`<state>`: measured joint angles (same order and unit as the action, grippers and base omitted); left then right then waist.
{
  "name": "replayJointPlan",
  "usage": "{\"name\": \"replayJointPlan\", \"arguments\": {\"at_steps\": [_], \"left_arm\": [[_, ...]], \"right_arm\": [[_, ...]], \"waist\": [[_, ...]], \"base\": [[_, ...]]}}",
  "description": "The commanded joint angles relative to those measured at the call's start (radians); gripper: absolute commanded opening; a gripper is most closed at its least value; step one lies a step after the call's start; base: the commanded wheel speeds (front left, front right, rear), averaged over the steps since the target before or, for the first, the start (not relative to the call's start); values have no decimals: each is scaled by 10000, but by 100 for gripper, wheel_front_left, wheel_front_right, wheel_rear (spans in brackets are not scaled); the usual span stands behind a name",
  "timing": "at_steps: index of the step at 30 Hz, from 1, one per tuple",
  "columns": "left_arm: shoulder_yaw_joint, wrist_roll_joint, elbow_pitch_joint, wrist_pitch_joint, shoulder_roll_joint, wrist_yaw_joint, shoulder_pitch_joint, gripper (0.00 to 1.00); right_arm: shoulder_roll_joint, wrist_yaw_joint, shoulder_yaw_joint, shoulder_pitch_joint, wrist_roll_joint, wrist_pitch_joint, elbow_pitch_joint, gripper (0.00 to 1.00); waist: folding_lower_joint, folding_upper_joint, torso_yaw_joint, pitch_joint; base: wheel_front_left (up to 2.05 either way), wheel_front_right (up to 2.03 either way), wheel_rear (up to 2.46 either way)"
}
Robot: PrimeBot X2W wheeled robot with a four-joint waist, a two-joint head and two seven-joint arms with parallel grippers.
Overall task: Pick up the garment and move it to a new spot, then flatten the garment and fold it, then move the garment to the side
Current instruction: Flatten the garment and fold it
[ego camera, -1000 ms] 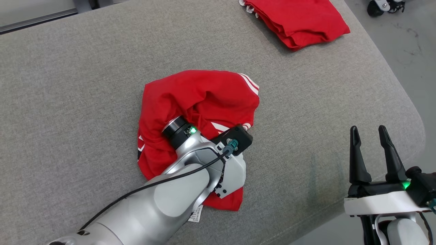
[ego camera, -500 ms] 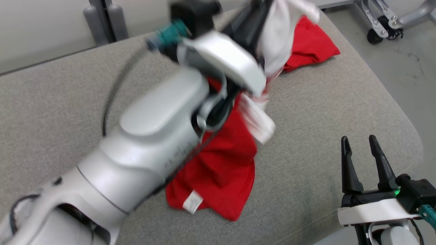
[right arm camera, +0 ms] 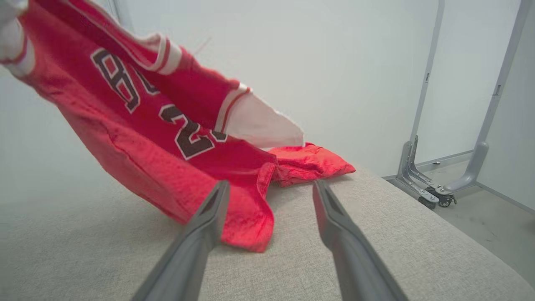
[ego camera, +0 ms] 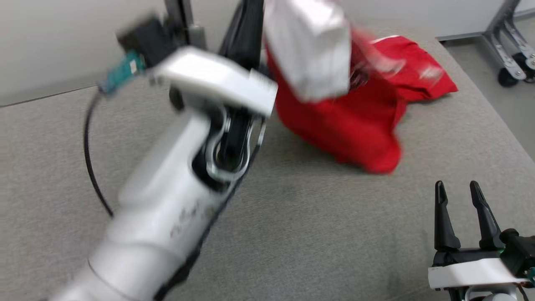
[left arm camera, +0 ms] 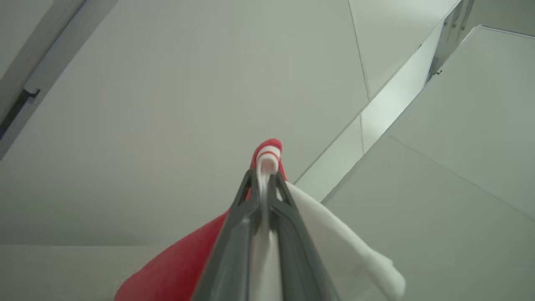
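Left wrist view: my left jaws are clenched on a fold of the garment (left arm camera: pixel 175 267). White-and-red trim pokes past the tips, and red cloth hangs below them.

Head view, blurred: left arm (ego camera: pixel 167 217) is raised, and the garment (ego camera: pixel 347 129) trails from its jaws down to the grey cushion (ego camera: pixel 313 234).

Right wrist view: the garment's lower hem rests on the cushion just ahead of my right jaws, by their left finger (right arm camera: pixel 192 242). Dark numerals and white-and-red trim face them. Right jaws are released, spread wide, low over the cushion.

Count:
- Sets of jaws, two.
- Red garments, two. One is held; the other, a folded garment (right arm camera: pixel 309 163), lies on the cushion beyond the right jaws, behind the hanging one.

A wheeled metal frame (right arm camera: pixel 422 179) stands on the floor, far right of the right jaws.
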<state>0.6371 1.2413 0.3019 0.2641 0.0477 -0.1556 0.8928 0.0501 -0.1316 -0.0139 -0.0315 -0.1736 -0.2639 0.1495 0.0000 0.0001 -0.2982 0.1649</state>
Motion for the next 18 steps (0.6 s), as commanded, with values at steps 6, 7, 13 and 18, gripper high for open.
{"name": "replayJointPlan", "arguments": {"at_steps": [6,7,13,18], "left_arm": [[-1125,-938,110,2,157,280,-3380,0],[-1495,-1130,74,-1,194,395,-4030,0],[-4198,-2702,-362,-1,237,974,-6960,0],[-5790,-4166,-564,1,172,1370,-7915,0]], "right_arm": [[65,19,-140,234,94,-4,-113,100],[92,19,-154,264,88,-4,-118,100],[244,19,-327,369,13,-4,-171,100],[317,19,-317,449,27,-4,-106,100]], "waist": [[0,-1,572,44],[0,-1,625,71],[0,-1,961,183],[0,-1,1248,215]], "base": [[0,0,0],[0,0,0],[0,0,0],[0,0,0]]}}
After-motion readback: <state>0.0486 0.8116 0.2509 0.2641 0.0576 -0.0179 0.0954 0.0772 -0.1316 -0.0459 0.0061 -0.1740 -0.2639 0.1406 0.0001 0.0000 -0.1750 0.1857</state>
